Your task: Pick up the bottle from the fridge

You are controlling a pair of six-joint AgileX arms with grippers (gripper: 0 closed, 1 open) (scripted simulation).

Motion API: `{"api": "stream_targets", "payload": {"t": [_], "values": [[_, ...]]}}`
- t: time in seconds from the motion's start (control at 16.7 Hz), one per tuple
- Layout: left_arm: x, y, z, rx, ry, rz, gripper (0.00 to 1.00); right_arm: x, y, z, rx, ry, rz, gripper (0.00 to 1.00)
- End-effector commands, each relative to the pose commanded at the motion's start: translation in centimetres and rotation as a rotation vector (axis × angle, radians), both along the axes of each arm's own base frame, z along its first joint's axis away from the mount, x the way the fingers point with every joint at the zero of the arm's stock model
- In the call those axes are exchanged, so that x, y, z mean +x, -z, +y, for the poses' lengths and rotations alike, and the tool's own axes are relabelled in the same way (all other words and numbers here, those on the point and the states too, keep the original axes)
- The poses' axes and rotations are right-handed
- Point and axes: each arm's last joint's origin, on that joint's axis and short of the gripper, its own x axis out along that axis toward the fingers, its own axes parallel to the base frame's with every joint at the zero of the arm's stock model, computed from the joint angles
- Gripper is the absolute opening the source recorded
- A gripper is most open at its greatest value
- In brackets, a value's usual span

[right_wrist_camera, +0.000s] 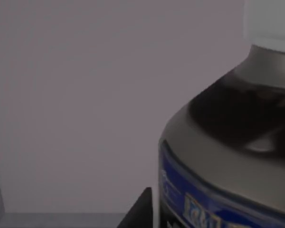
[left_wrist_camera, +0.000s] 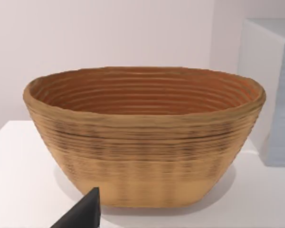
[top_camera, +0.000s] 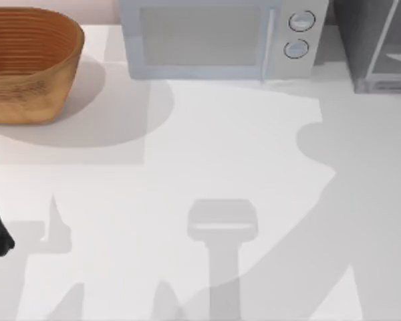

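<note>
Bottle [right_wrist_camera: 237, 142], white-capped with a blue label band whose writing is unreadable, fills the right wrist view's right side, against the fridge [top_camera: 381, 47] interior. Whether either arm's fingers are spread, I cannot tell.

Dark upright bottle [right_wrist_camera: 237, 142], white cap, blue label, fridge [top_camera: 381, 47] back right

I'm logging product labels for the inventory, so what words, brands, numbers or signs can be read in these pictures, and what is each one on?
No text can be read as words.
Bottle: blue label band with pale printed marks, too blurred to read.
Microwave: two round dials, no legible numbers or marks.
Fridge: no lettering visible.
Basket: no lettering, just woven ridges.
</note>
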Motion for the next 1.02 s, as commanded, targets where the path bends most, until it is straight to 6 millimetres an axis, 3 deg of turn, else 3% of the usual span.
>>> {"api": "stream_targets", "payload": {"t": [0.3, 0.78, 1.02], "values": [[0.0, 0.0, 0.0, 0.000, 0.000, 0.000, 1.00, -0.8, -0.1, -0.1, -0.003, 0.001, -0.002, 0.00], [0.0, 0.0, 0.0, 0.000, 0.000, 0.000, 1.00, -8.8, 0.6, 0.0, 0.006, 0.001, 0.020, 0.00], [0.0, 0.0, 0.0, 0.000, 0.000, 0.000, 1.00, -10.0, 0.3, 0.1, 0.003, -0.001, 0.005, 0.00]]}}
